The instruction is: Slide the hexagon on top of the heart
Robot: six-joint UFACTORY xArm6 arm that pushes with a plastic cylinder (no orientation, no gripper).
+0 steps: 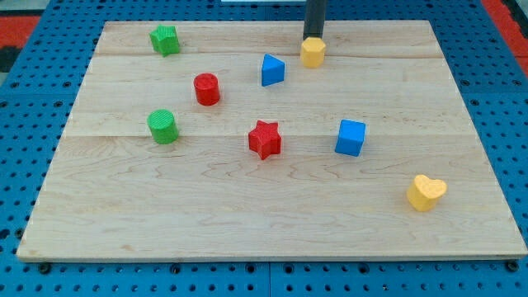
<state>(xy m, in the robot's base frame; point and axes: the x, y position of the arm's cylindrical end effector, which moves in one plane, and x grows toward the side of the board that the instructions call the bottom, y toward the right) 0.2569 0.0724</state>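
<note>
A yellow hexagon [313, 53] sits near the view's top, right of centre, on the wooden board [272, 223]. A yellow heart [426, 192] lies at the view's lower right, far from the hexagon. My tip [313, 38] is the lower end of a dark rod coming down from the view's top edge. It stands just behind the hexagon, at its top side, touching or nearly touching it.
A blue triangular block [272, 70] lies left of the hexagon. A blue cube [351, 138] and a red star [265, 139] sit mid-board. A red cylinder [206, 89], a green cylinder [162, 126] and a green block [165, 40] lie at the left.
</note>
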